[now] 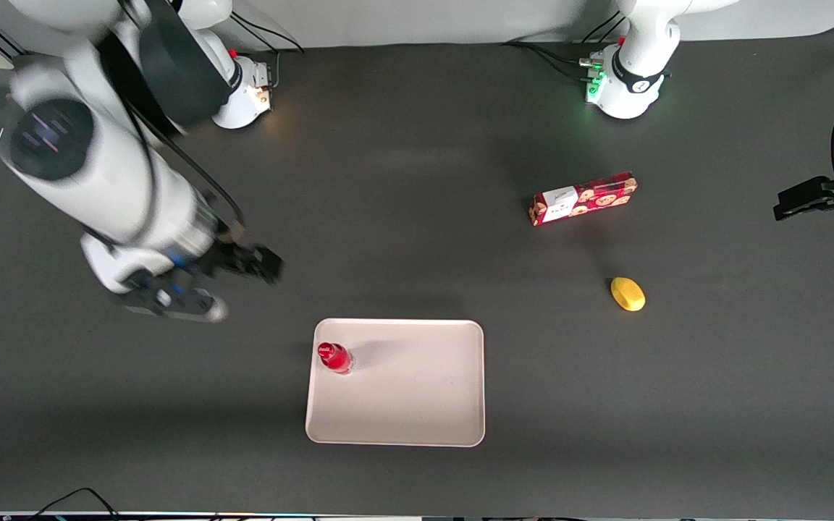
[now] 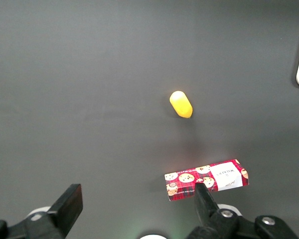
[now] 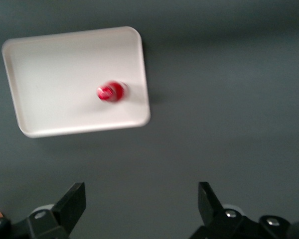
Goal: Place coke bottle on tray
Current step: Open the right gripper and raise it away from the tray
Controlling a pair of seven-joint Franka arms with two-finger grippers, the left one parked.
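The small red coke bottle (image 1: 334, 357) stands upright on the pale pinkish-cream tray (image 1: 417, 405), close to the tray's rim at the working arm's end. The right wrist view shows it from above (image 3: 111, 92) on the tray (image 3: 55, 74). My gripper (image 1: 254, 262) is open and empty, raised above the bare table. It is apart from the tray, toward the working arm's end and farther from the front camera than the bottle. In the right wrist view its fingers (image 3: 72, 201) stand wide apart over bare mat, midway point (image 3: 139, 204).
A flat red patterned box (image 1: 582, 197) and a yellow lemon-like thing (image 1: 628, 294) lie toward the parked arm's end of the table. Both also show in the left wrist view, box (image 2: 207, 179) and lemon (image 2: 181, 104). Dark grey mat covers the table.
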